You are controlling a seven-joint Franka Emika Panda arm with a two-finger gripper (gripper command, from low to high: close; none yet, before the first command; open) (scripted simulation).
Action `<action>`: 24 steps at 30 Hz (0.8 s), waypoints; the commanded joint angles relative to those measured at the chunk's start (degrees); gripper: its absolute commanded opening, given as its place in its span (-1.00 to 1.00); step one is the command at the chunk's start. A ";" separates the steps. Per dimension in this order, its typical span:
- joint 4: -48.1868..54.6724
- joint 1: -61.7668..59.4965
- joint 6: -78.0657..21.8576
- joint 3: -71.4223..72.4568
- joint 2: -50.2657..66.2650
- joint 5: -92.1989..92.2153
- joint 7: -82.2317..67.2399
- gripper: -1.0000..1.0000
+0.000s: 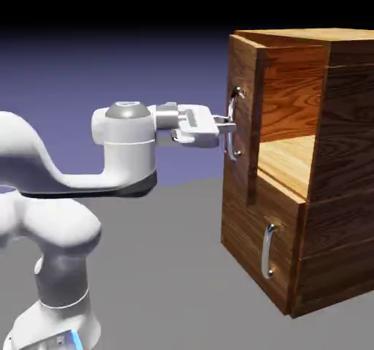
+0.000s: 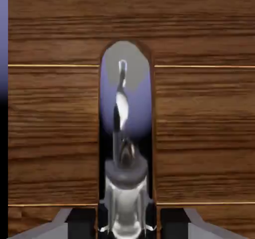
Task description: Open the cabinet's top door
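In the exterior view, the cabinet stands at the right, a tall box of reddish-brown wood grain. Its top door is pulled out from the body, leaving a gap behind it where a pale wooden floor shows; nothing can be seen lying in that compartment. The white arm reaches level from the left, and the gripper is at the top door's curved silver handle, its fingers set on either side of the bar. Below, the shorter lower door sits flush, with its smaller silver handle untouched and well apart from the gripper. The grey table lies around the cabinet's foot.

In the hand view, banded wood grain fills the picture, crossed by thin pale seams. The shiny metal handle runs up the middle, reflecting blue-violet. The dark finger tips flank its base at the bottom edge, pressed close against it, so the gripper is clamped on the handle.
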 commanded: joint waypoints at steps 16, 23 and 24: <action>-4.91 0.64 -23.71 33.22 -3.69 35.94 -2.33 -1.00; -0.52 1.00 -35.57 47.76 2.66 50.37 -0.04 -1.00; 0.51 0.69 -37.36 49.83 3.97 52.36 0.42 -1.00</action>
